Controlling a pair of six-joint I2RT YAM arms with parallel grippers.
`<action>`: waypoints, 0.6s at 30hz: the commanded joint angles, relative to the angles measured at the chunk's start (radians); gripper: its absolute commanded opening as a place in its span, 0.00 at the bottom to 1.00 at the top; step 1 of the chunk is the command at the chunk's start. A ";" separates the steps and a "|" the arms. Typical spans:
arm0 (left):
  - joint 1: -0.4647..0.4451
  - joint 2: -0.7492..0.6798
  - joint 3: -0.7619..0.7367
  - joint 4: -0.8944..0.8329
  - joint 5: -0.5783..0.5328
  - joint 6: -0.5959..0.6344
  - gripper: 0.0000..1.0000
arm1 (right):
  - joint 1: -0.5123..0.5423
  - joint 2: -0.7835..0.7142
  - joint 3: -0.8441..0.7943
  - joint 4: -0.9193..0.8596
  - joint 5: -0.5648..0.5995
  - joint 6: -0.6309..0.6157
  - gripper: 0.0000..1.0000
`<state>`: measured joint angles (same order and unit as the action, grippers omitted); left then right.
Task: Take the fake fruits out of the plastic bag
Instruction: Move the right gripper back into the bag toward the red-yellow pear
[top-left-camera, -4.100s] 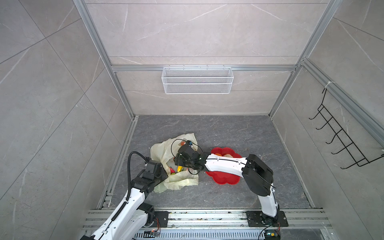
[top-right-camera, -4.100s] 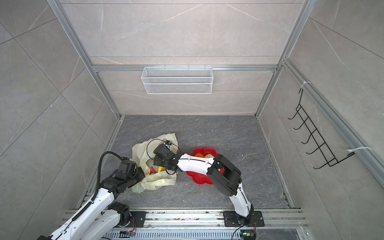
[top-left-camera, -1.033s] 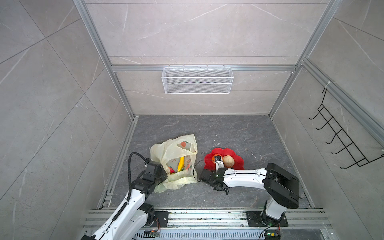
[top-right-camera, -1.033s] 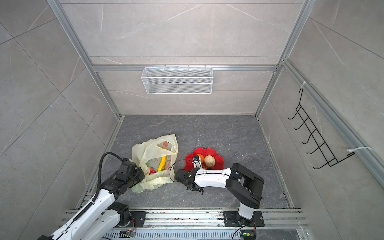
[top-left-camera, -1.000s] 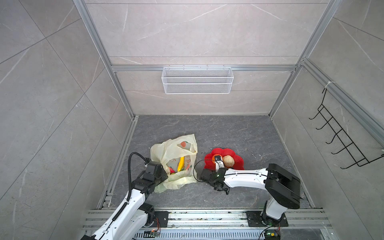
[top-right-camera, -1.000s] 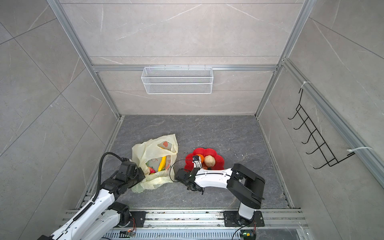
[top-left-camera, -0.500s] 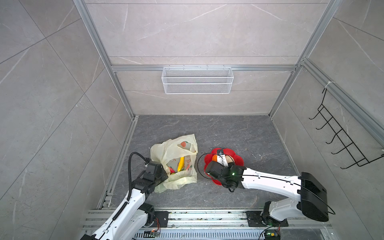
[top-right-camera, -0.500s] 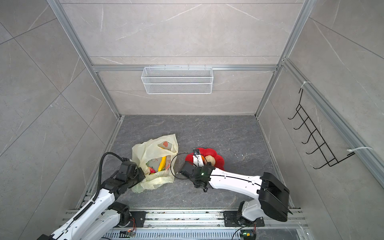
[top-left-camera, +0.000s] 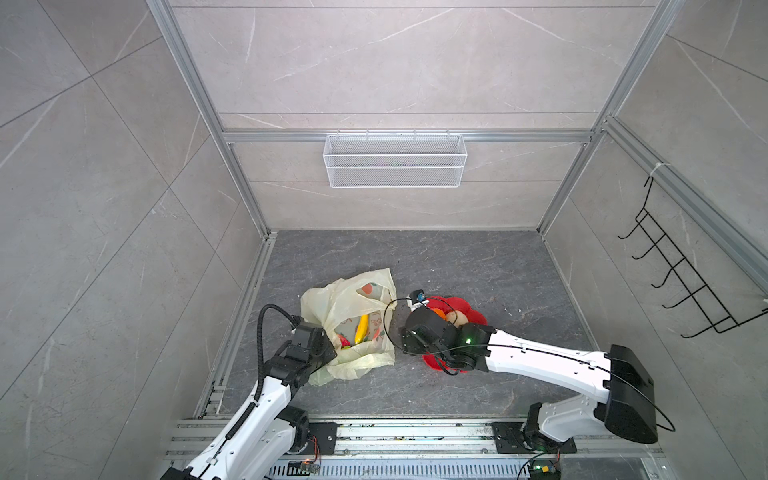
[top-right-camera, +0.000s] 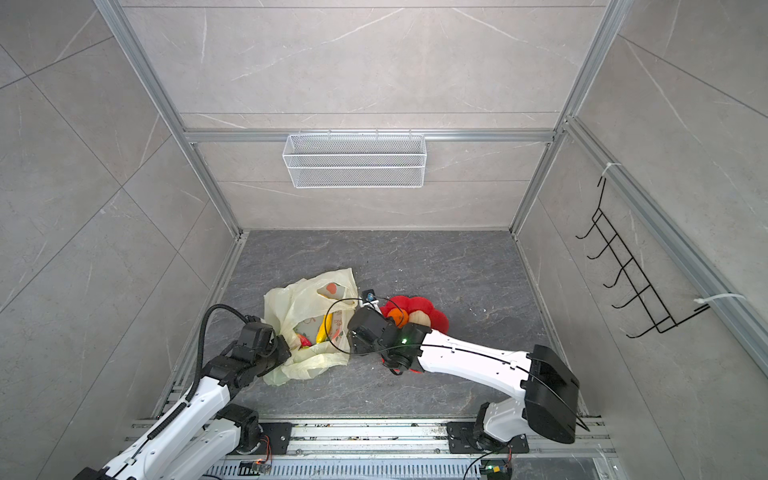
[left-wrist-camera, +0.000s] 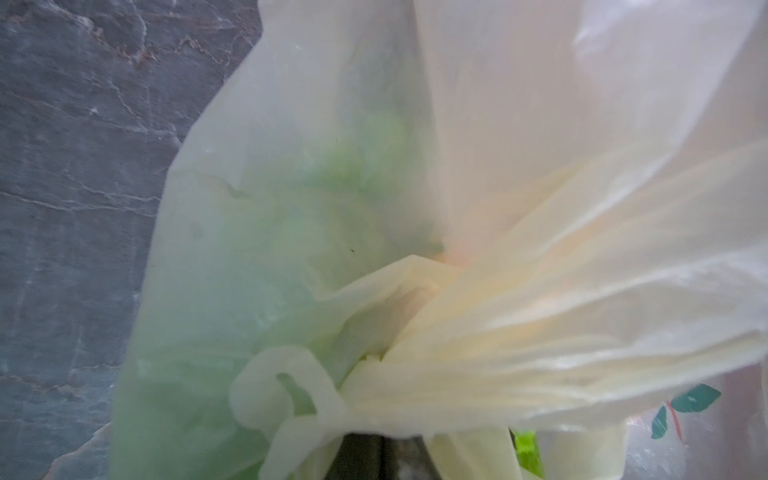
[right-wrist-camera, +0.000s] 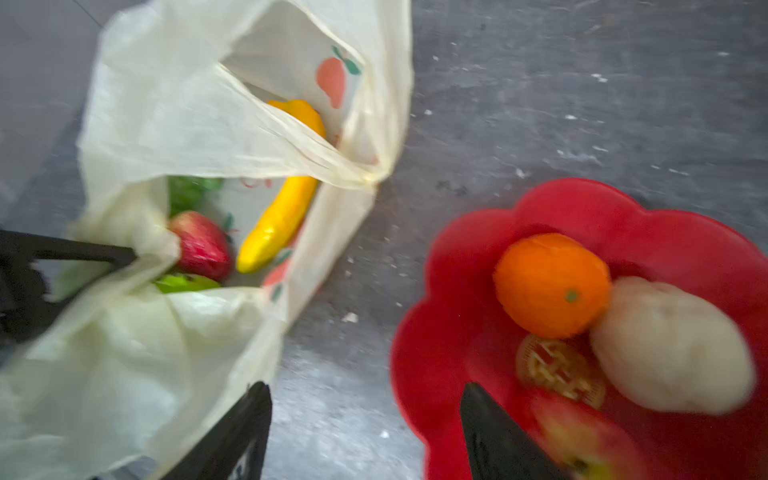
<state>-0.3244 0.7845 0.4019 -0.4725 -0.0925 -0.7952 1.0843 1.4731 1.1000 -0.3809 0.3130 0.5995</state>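
The left pincer (top-left-camera: 330, 352) pinches a bunched edge of the plastic bag (top-left-camera: 353, 297), which lies on the counter (top-left-camera: 457, 266) holding the banana (top-left-camera: 362, 327) and strawberry (right-wrist-camera: 203, 245). Beyond, the right pincer (right-wrist-camera: 363, 399) hangs spread and empty between bag and red plate (right-wrist-camera: 582, 199), where orange (right-wrist-camera: 550, 284) and peach (right-wrist-camera: 669, 345) rest.

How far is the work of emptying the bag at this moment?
Done: an orange and a beige peach lie on the red plate. In hand: the left gripper is shut on the edge of the plastic bag; the right gripper is open and empty. Left: banana, strawberry and a green fruit lie inside the bag.
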 joint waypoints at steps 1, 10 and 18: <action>0.005 -0.015 0.024 -0.033 0.026 0.013 0.00 | 0.001 0.071 0.073 0.083 -0.136 -0.046 0.73; 0.004 -0.116 0.029 -0.127 -0.047 -0.030 0.00 | 0.001 0.410 0.311 0.081 -0.336 -0.072 0.63; 0.003 -0.237 0.080 -0.261 -0.126 -0.059 0.00 | 0.061 0.551 0.351 0.085 -0.300 -0.088 0.61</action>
<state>-0.3244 0.5716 0.4263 -0.6498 -0.1570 -0.8375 1.1091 2.0098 1.4231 -0.2867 0.0048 0.5346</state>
